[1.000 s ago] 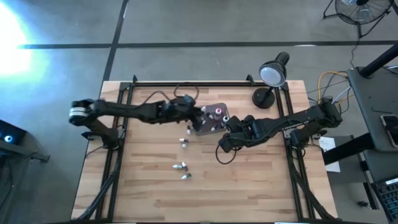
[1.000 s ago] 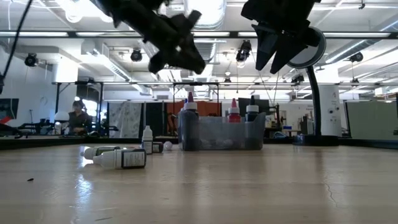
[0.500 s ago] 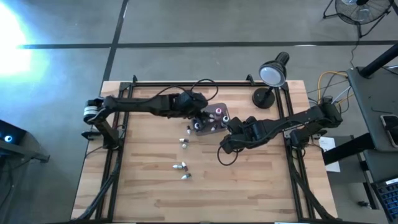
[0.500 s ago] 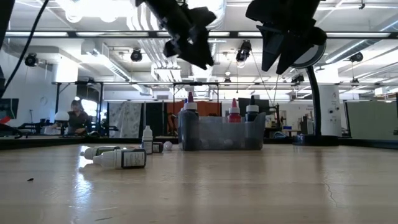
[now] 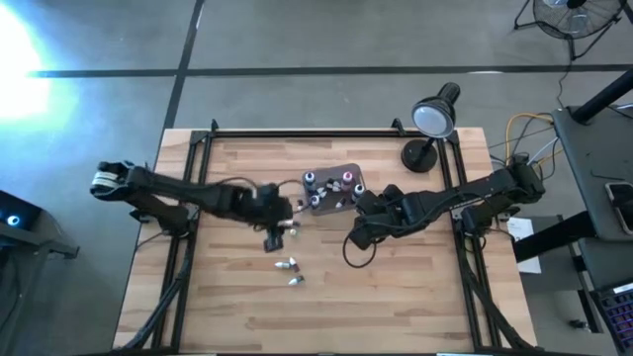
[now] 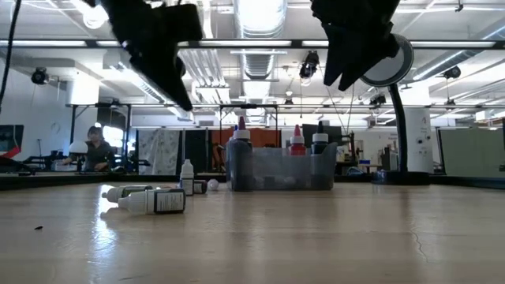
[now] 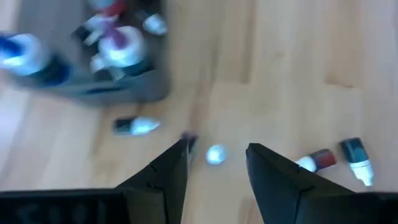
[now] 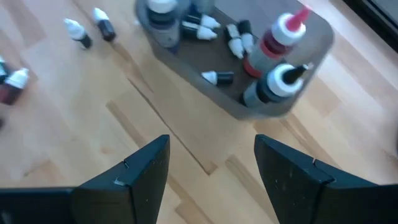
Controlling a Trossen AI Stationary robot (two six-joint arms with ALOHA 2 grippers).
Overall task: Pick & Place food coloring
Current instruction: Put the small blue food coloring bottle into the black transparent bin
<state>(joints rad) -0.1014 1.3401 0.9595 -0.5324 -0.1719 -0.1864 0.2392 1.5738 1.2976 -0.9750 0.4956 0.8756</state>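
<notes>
Several tiny food coloring bottles lie loose on the wooden table: one upright with a white cap [image 7: 216, 155], one on its side [image 7: 134, 126], two more together [image 7: 336, 159]. In the low view they show as several lying bottles [image 6: 151, 201] and a standing one [image 6: 187, 177]. Others stand or lie inside the smoky-grey tub [image 5: 331, 187]. My left gripper [image 5: 275, 235] hangs open above the loose bottles, and the white-capped one shows between its fingertips [image 7: 217, 148], below them and untouched. My right gripper [image 5: 353, 233] hovers open and empty near the tub's near side [image 8: 211, 146].
A black desk lamp [image 5: 432, 121] stands at the table's far right corner. A black frame rail [image 5: 326, 132] runs along the table's edges. Bare wood stretches across the near half of the table [image 5: 396, 297]. A person [image 6: 98, 147] sits far off in the room behind.
My left gripper has drawn back from above the tub toward the table's near left, and now stands over the loose bottles. My right gripper has kept almost still beside the tub.
</notes>
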